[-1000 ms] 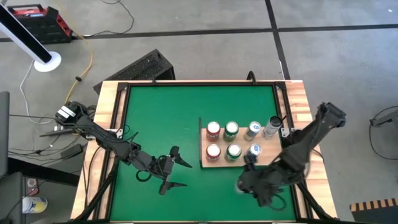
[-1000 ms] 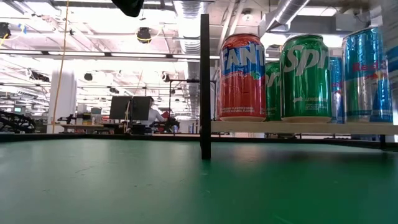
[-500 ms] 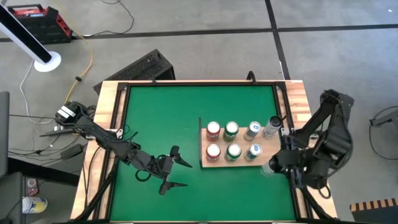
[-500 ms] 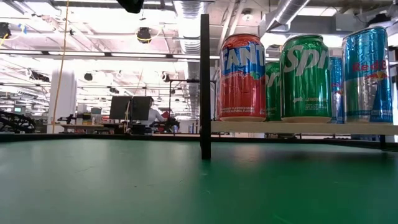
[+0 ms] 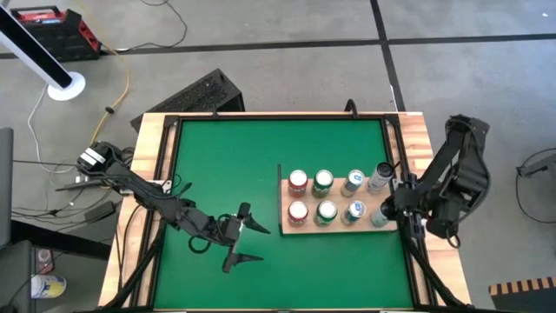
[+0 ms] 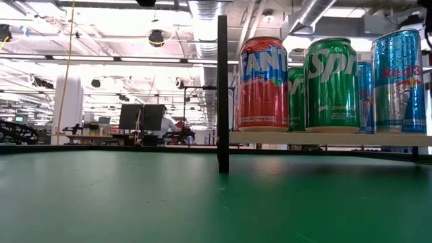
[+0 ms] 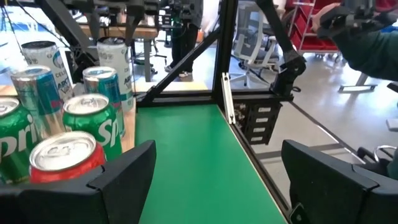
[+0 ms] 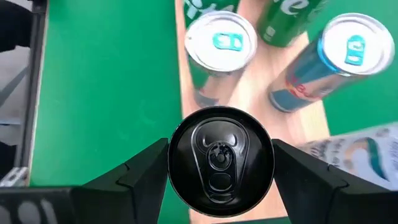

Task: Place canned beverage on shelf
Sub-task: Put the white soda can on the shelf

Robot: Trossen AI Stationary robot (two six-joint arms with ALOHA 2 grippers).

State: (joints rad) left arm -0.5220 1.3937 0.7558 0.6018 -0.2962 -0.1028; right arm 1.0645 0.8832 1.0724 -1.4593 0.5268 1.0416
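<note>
The light wooden shelf is raised above the green table, right of centre, with a thin dark upright at its left edge. Several cans stand on it in two rows, among them a red one, a green one and a blue one. My right gripper is shut on a black-topped can at the shelf's near right corner. Left of the shelf, my left gripper hangs open, pointing level at the cans with nothing between its fingers. My right gripper pinches the black-topped can between its two fingers, on opposite sides of its upper wall just below the rim. The fingers come from above, slanting down. The can is upright over the shelf's right near corner; whether its base stands on the board I cannot tell.
A pale can stands at the shelf's far right, close to the held can. The green table has a raised wooden frame with dark rails. Left of the shelf lies bare green surface. A person's arm shows beyond the table.
My right gripper has swung from the table's near right area toward the far and right edges, carrying the black-topped can upright to the shelf's near right corner, and its wrist has rolled. The left arm has risen slightly.
</note>
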